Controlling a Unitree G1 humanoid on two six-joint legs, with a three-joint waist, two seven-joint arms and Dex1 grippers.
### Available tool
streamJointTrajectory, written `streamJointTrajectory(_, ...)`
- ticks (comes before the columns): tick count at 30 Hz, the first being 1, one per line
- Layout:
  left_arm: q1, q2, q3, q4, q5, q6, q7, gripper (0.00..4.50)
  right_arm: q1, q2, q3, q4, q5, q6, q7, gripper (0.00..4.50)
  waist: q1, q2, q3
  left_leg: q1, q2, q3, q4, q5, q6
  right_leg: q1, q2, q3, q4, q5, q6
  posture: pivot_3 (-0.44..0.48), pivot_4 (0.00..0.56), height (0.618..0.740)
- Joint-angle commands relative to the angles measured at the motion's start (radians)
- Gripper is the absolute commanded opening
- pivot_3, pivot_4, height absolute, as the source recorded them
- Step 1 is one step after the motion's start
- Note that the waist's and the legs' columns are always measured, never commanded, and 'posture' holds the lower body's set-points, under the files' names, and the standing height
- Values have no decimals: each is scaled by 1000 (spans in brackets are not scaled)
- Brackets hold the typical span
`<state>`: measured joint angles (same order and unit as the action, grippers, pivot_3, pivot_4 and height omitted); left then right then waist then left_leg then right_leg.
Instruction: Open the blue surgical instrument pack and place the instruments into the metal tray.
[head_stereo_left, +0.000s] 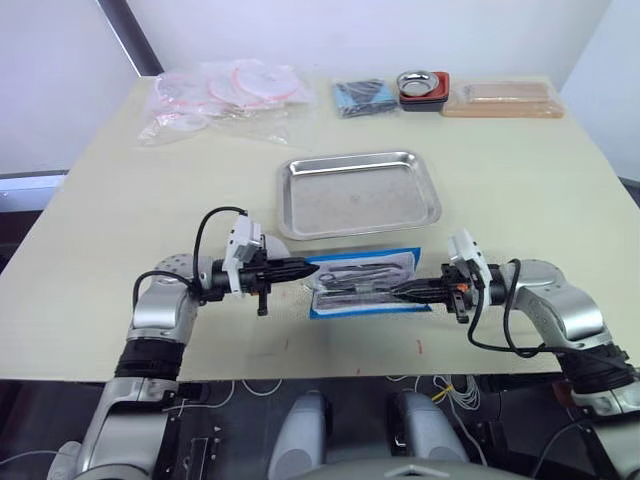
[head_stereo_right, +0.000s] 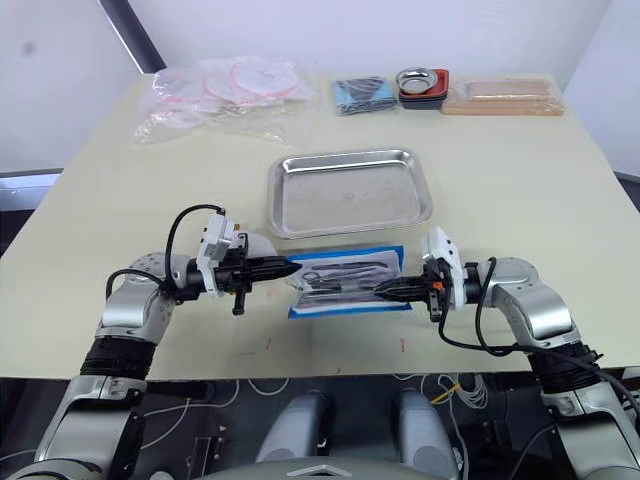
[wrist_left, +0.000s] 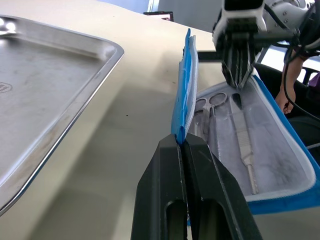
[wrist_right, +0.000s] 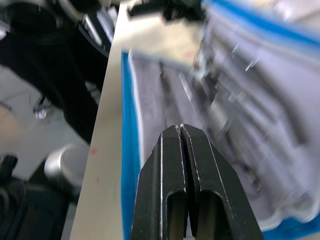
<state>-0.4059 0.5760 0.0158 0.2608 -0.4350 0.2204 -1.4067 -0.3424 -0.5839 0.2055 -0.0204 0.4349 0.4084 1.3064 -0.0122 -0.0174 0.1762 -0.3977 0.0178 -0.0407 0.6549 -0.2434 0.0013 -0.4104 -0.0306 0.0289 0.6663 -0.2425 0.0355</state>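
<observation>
The blue surgical instrument pack (head_stereo_left: 365, 283) lies near the table's front edge, just in front of the metal tray (head_stereo_left: 360, 193). My left gripper (wrist_left: 182, 141) is shut on the edge of the pack's blue flap (wrist_left: 185, 85), holding it upright. The grey-white lining is exposed, with the instruments on it: ring-handled scissors (wrist_left: 212, 103) and tweezers (wrist_left: 244, 145). My right gripper (head_stereo_left: 396, 292) comes in from the right, shut, with its tips low over the lining. Whether the tips touch an instrument is unclear. The tray holds nothing.
Along the far edge of the table are clear plastic bags of tubing (head_stereo_left: 225, 95), a small dark blue bundle (head_stereo_left: 362, 96), a round metal bowl in a red dish (head_stereo_left: 423, 87) and a tan flat package (head_stereo_left: 503, 100). The front table edge runs just below the pack.
</observation>
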Motion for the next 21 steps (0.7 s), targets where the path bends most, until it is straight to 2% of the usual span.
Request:
streamJointTrajectory(1, -4, -16, -11, 14, 11, -9, 22, 0, 31, -17, 28, -5, -36, -45, 21, 61, 0, 0, 0, 0, 0, 0, 0, 0, 0, 0, 0, -1, 0, 0, 0, 0, 150, 740)
streamJointTrajectory(15, -86, -73, -95, 263, 218, -180, 166, 0, 96, -36, 62, 47, -127, -162, 25, 61, 3, 0, -2, 2, -3, 4, 1, 0, 0, 3, 1, -3, -1, 0, 0, 0, 150, 740)
streamJointTrajectory(21, -102, -79, -141, 297, 276, -172, 200, 0, 101, -24, 52, 40, -122, -178, 12, 61, 3, 6, -10, 6, -5, 3, 1, 0, 0, 8, 2, -4, -1, 0, 0, 0, 150, 740)
